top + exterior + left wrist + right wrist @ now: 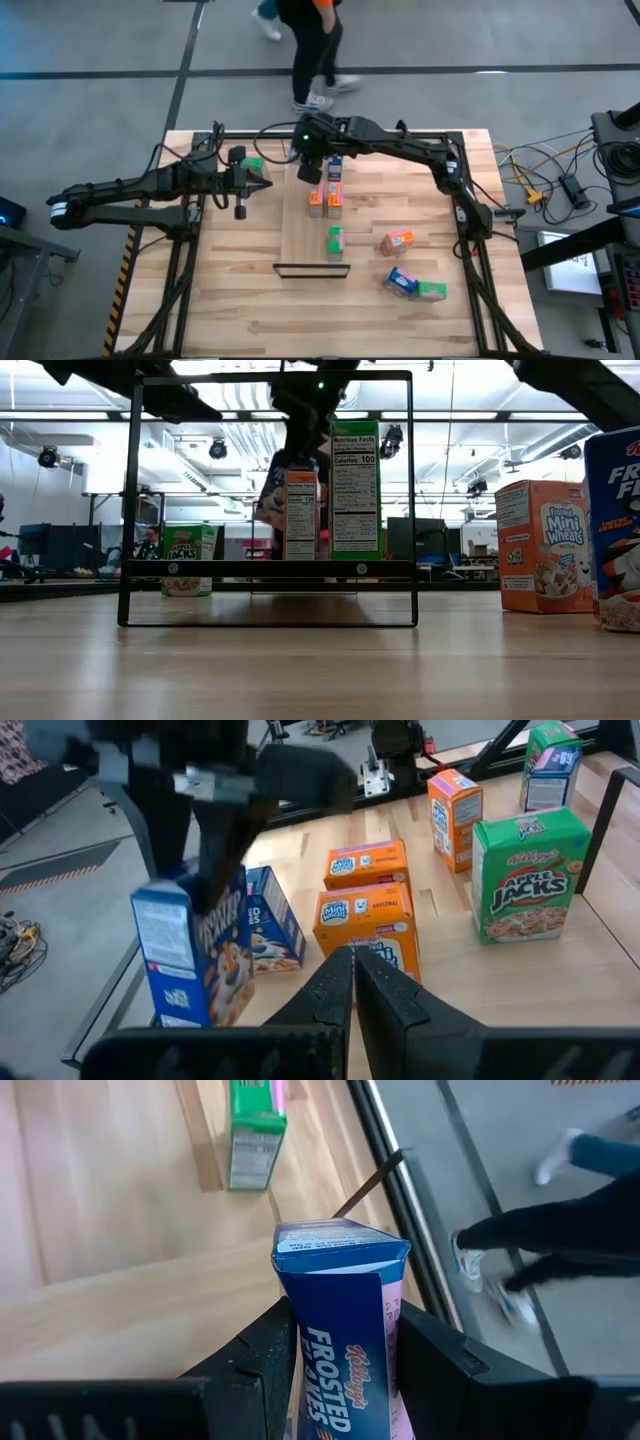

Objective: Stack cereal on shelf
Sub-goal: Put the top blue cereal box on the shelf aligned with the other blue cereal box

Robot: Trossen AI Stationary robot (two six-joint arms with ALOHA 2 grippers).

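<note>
The shelf is a light wood panel lying along the table's middle, with a dark metal frame at its near end. On it stand a blue cereal box, two orange ones and a green one. My right gripper is over the shelf's far end, shut on another blue box. My left gripper is shut and holds nothing; it hovers left of the shelf, beside a green box. My right gripper pinches the blue box between its two fingers, one on each of two opposite sides just below the box's top. The fingers slant down from above. The box hangs nearly upright below them; whether its bottom touches the surface I cannot tell.
Right of the shelf lie an orange box, a blue one and a green one. A person walks on the floor beyond the table's far edge. Bare tabletop shows at the near left.
</note>
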